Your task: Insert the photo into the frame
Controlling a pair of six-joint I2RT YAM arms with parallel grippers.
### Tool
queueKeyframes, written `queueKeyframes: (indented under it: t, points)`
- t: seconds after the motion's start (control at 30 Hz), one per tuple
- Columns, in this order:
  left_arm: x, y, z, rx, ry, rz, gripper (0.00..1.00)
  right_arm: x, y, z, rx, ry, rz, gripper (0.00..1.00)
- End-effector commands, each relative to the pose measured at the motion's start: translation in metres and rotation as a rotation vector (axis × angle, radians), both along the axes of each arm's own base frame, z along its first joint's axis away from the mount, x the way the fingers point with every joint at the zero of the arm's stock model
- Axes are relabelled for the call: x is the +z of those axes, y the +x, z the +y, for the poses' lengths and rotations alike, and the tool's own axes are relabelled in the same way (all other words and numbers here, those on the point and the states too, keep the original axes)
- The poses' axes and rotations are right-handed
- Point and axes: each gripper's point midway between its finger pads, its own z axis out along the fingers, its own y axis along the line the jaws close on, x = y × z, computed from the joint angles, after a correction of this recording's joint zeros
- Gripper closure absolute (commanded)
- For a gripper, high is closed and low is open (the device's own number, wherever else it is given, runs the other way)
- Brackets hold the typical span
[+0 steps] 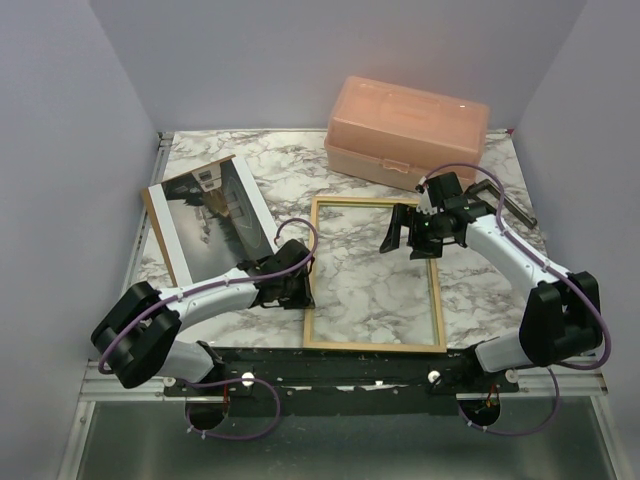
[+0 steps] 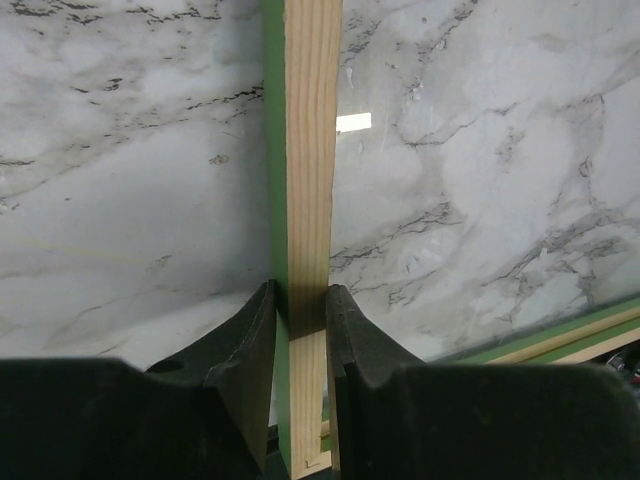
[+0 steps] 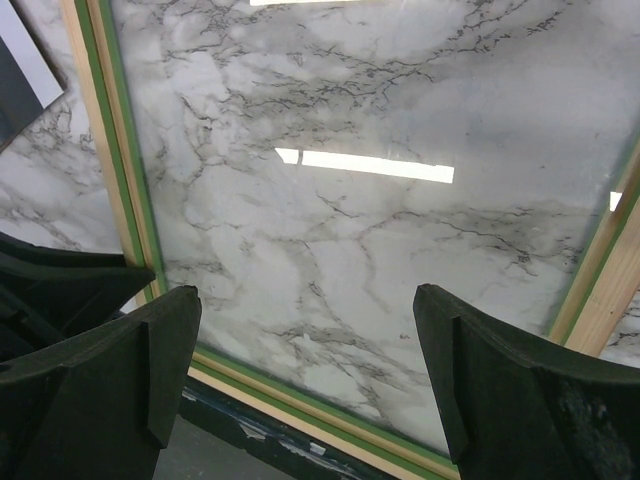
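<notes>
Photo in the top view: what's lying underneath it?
A brown board shows as a strip along the left edge of the photo. The rest of it is covered, so its extent cannot be seen.

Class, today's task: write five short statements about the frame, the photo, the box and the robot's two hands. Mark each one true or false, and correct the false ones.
1. The left hand is closed on a side rail of the frame. True.
2. The right hand grips the photo. False: it is open above the frame's glass and holds nothing.
3. The photo is inside the frame. False: it lies outside, on the left arm's side.
4. The frame lies with its pale wood side up. True.
5. The peach box sits inside the frame. False: it stands behind the frame, near the back wall.
</notes>
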Motion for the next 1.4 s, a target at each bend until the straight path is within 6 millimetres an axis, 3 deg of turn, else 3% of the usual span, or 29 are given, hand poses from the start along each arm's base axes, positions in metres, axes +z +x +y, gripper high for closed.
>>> queueKeyframes:
  t: [0.0,0.23,0.47,0.87,1.17,1.37]
  points:
    - [0.011,0.009,-0.011,0.062,-0.039,-0.024,0.78,0.014,-0.001,0.003,0.010,0.019,-0.026,0.04]
    - [0.012,0.004,-0.016,0.072,-0.045,-0.018,0.77,0.013,-0.002,0.004,0.012,0.022,-0.024,0.04]
    - [0.010,0.001,-0.015,0.061,-0.036,-0.013,0.39,0.014,-0.001,0.003,0.012,0.019,-0.028,0.04]
    - [0.042,0.012,-0.018,-0.005,-0.099,-0.135,0.16,0.021,-0.001,0.012,0.043,0.070,-0.053,0.00]
    - [0.063,0.033,0.002,0.015,-0.221,-0.206,0.13,0.020,0.008,0.047,0.092,0.107,-0.051,0.00]
    - [0.070,0.048,0.040,0.083,-0.233,-0.240,0.13,0.020,0.010,0.093,0.159,0.124,-0.051,0.00]
